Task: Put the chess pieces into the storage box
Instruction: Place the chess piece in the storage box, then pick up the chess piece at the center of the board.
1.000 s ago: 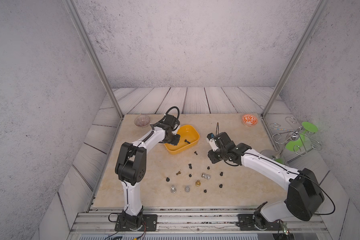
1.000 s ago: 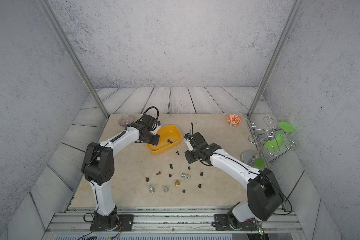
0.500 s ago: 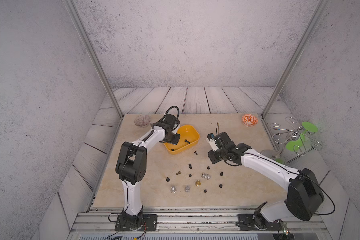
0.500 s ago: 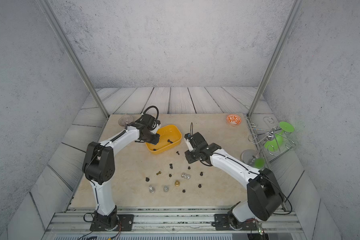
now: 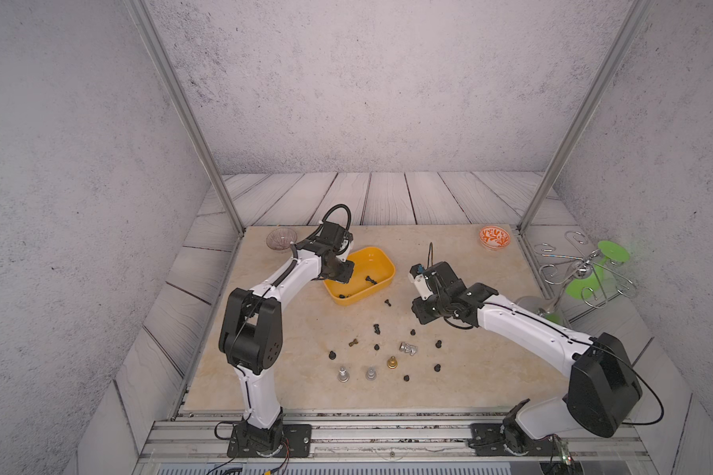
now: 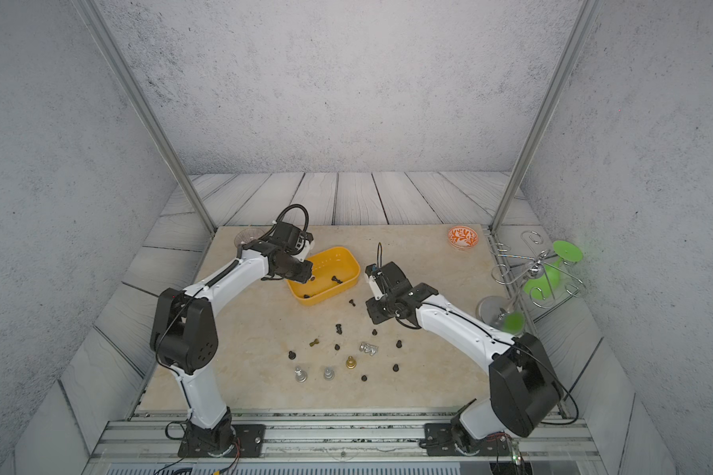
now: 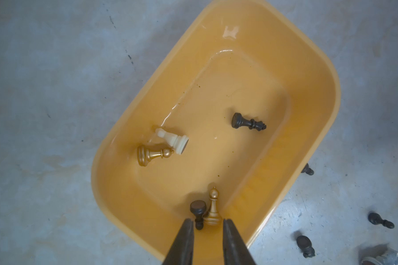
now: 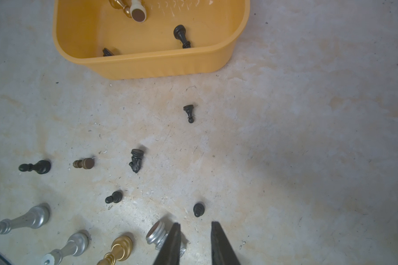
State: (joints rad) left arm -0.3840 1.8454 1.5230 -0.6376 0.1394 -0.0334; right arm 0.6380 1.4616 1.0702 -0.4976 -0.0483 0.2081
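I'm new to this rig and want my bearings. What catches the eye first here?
The yellow box sits in the table's far half, a few chess pieces inside, the left gripper hovering open over one end. More, black, gold and silver, lie scattered in front of it. A bright green thing stands off the table's right edge.

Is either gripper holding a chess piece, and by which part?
Nothing is held: the left gripper over the storage box and the right gripper both show empty, parted jaws.
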